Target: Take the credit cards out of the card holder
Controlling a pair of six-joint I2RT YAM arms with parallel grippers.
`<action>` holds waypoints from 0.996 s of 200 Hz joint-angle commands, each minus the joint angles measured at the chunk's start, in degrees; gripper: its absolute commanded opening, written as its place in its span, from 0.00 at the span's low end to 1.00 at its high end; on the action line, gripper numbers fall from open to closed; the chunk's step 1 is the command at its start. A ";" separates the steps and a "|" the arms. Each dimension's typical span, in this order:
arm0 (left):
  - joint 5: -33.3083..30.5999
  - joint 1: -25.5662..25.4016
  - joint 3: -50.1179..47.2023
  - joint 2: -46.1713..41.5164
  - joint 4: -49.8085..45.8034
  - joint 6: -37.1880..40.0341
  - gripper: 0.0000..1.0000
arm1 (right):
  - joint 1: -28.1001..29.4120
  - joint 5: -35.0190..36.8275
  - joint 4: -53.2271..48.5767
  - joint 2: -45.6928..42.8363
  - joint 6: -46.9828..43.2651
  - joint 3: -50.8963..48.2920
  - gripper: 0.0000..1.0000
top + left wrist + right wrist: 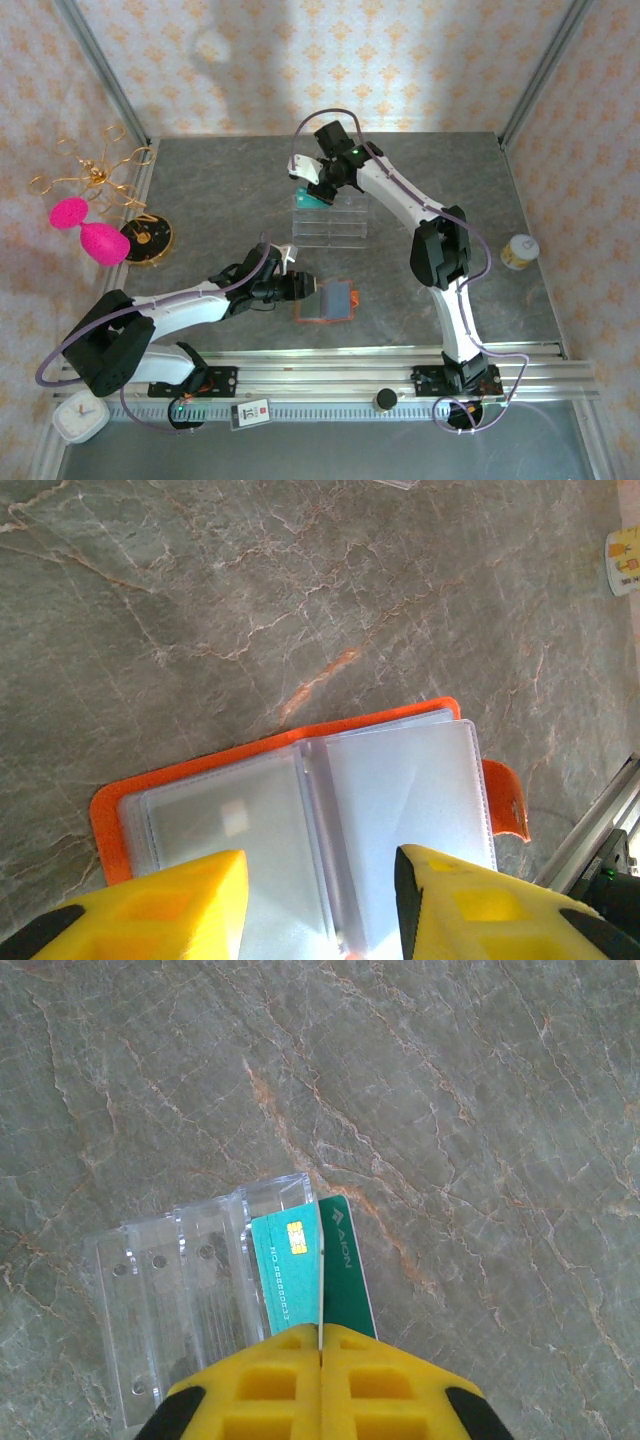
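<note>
Right now my right gripper [320, 1332] pinches the teal-green card [285, 1270] at the clear rack [170, 1290] — slotting it, I judge; my left gripper [320, 865] hovers, jaws apart, over the opened card holder [110, 815] on the table.

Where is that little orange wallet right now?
In the top view the orange wallet lies open on the table near its front edge, about mid-width, under the left pincer, whose yellow fingers are spread above its clear sleeves.
</note>
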 commanded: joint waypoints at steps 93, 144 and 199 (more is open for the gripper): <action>-1.96 0.67 -2.50 -4.09 5.06 -2.98 0.45 | 1.28 -8.72 21.77 -16.19 27.59 -15.61 0.36; -14.41 1.35 -8.38 -16.59 0.91 -5.77 0.52 | 8.25 8.04 49.56 -36.45 63.28 -50.07 0.37; -19.69 1.86 -12.93 -25.82 -3.19 -7.18 0.56 | 20.36 20.55 40.79 -42.67 78.34 -65.86 0.37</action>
